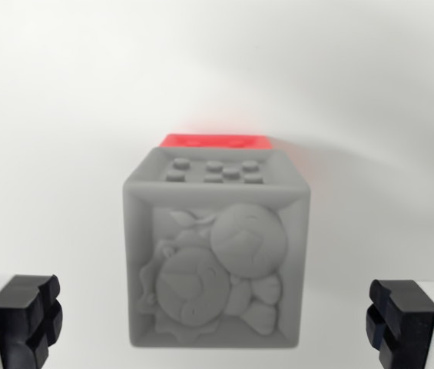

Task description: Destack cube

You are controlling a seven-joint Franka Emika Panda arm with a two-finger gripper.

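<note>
Fingers (217, 323) wide open, empty, flanking grey cube (217, 257) atop red cube (215, 141); looks rigid, light; grip flat sides.

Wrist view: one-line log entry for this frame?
phase: approach | gripper: open, empty | grey cube: between the fingers, untouched | red cube: only an edge visible past grey cube | surface: white

grey cube (217, 257): centre of wrist view, upright, front face square to camera. front face carries raised cartoon relief of two round figures inside recessed frame. top face shows raised studs in two rows. surface matte, uniform grey. red cube (215, 141): directly behind grey one, only top strip visible above grey top edge, studs faintly seen. whether two cubes touch: cannot tell.
</note>
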